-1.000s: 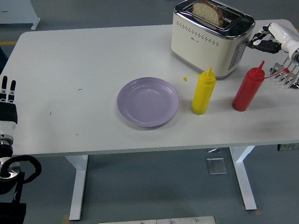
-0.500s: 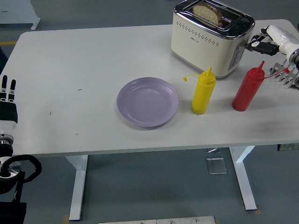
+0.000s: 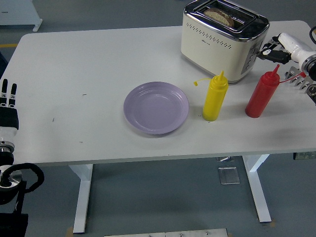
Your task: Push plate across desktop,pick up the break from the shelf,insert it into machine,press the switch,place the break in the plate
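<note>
White table (image 3: 74,64) carries 1 toaster (image 3: 222,37) at far right, bread (image 3: 219,15) sunk in its slot. Right hand (image 3: 276,47) sits at the switch side, its gripper pressing the switch. Purple plate (image 3: 156,107) waits centrally for toast. Left hand (image 3: 8,106) rests, fingers straight.

The small dark mark on the toaster (image 3: 220,43) is unreadable.

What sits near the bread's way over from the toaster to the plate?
The yellow squeeze bottle stands on the table in front of the toaster, just right of the purple plate's rim. The red bottle is farther right, off that line.
</note>
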Robot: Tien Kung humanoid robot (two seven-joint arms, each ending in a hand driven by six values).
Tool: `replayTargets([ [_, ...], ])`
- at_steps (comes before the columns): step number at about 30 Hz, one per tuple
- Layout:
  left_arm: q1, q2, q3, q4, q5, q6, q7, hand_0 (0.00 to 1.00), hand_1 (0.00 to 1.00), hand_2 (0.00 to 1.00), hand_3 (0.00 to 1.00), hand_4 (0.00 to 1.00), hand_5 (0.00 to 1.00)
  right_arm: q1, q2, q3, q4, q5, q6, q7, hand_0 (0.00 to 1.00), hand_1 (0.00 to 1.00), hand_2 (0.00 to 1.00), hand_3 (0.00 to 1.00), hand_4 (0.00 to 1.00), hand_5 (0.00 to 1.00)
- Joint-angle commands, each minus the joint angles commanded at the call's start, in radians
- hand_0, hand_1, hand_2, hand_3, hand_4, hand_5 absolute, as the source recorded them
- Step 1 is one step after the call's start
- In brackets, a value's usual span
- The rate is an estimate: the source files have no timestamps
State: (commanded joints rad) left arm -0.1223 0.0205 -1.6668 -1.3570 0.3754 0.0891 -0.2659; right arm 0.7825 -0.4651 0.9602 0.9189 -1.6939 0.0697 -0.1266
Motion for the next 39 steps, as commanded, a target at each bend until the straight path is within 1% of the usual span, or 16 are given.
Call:
replayTargets([
  [11, -0.001, 0.0, 0.0, 0.0, 0.0, 0.0, -0.001, 0.849, 0.858, 0.86, 0.796, 0.578, 0.998, 0.0, 0.008, -0.003, -0.011, -0.001, -0.001, -0.004, 0.277, 0.408, 0.585, 0.537, 0.26, 0.667],
  [15, -0.002, -0.001, 0.001, 0.0, 0.0, 0.0, -0.002, 0.85, 0.859, 0.86, 0.796, 0.579, 0.998, -0.003, 0.006, 0.015, -0.008, -0.01, -0.001, -0.01, 0.276, 0.408, 0.585, 0.538, 0.261, 0.658],
  [18, 0.0, -0.001, 0.001, 0.001, 0.0, 0.0, -0.002, 0.85, 0.859, 0.86, 0.796, 0.579, 0.998, -0.009, 0.0, 0.045, 0.005, -0.021, 0.0, -0.016, 0.276, 0.408, 0.585, 0.538, 0.261, 0.658],
  [19, 0.001, -0.001, 0.0, 0.001, -0.001, 0.0, -0.003, 0.849, 0.859, 0.861, 0.796, 0.577, 0.998, -0.012, -0.003, 0.056, 0.011, -0.025, 0.001, -0.018, 0.276, 0.407, 0.584, 0.538, 0.271, 0.637],
  [24, 0.005, -0.001, 0.0, 0.002, -0.001, 0.0, -0.004, 0.849, 0.859, 0.861, 0.796, 0.577, 0.998, -0.025, -0.018, 0.115, 0.041, -0.047, 0.011, -0.035, 0.276, 0.407, 0.584, 0.538, 0.271, 0.637],
  [25, 0.006, -0.001, 0.001, 0.002, 0.0, 0.0, -0.004, 0.849, 0.858, 0.861, 0.796, 0.576, 0.998, -0.028, -0.021, 0.13, 0.046, -0.053, 0.013, -0.041, 0.285, 0.418, 0.595, 0.576, 0.342, 0.599],
  [28, 0.009, -0.001, 0.002, 0.002, -0.001, 0.0, -0.004, 0.849, 0.858, 0.861, 0.796, 0.576, 0.998, -0.037, -0.03, 0.178, 0.061, -0.076, 0.014, -0.068, 0.285, 0.418, 0.595, 0.576, 0.342, 0.599],
  [30, 0.011, -0.001, 0.003, 0.003, -0.001, 0.0, -0.005, 0.849, 0.858, 0.861, 0.796, 0.576, 0.998, -0.043, -0.033, 0.208, 0.071, -0.08, 0.003, -0.085, 0.285, 0.418, 0.595, 0.576, 0.342, 0.599],
  [31, 0.012, -0.001, 0.003, 0.003, -0.001, 0.0, -0.005, 0.849, 0.858, 0.861, 0.796, 0.577, 0.998, -0.044, -0.035, 0.219, 0.074, -0.081, -0.003, -0.09, 0.587, 0.643, 0.831, 0.965, 0.607, 0.58],
  [34, 0.014, -0.001, 0.002, 0.004, 0.0, -0.001, -0.005, 0.849, 0.858, 0.861, 0.796, 0.577, 0.998, -0.047, -0.037, 0.241, 0.08, -0.063, -0.042, -0.092, 0.587, 0.643, 0.831, 0.965, 0.607, 0.58],
  [36, 0.015, -0.001, 0.001, 0.005, 0.0, -0.001, -0.005, 0.849, 0.858, 0.861, 0.796, 0.577, 0.998, -0.048, -0.038, 0.249, 0.083, -0.046, -0.077, -0.079, 0.587, 0.643, 0.831, 0.965, 0.607, 0.58],
  [37, 0.016, -0.001, 0.0, 0.006, 0.0, -0.001, -0.005, 0.849, 0.858, 0.861, 0.796, 0.577, 0.998, -0.048, -0.037, 0.25, 0.084, -0.039, -0.091, -0.073, 0.738, 0.752, 0.943, 0.998, 0.651, 0.536],
  [39, 0.017, -0.001, 0.0, 0.008, 0.001, -0.001, -0.005, 0.849, 0.858, 0.861, 0.796, 0.577, 0.998, -0.047, -0.035, 0.251, 0.086, -0.023, -0.122, -0.058, 0.738, 0.752, 0.943, 0.998, 0.651, 0.536],
])
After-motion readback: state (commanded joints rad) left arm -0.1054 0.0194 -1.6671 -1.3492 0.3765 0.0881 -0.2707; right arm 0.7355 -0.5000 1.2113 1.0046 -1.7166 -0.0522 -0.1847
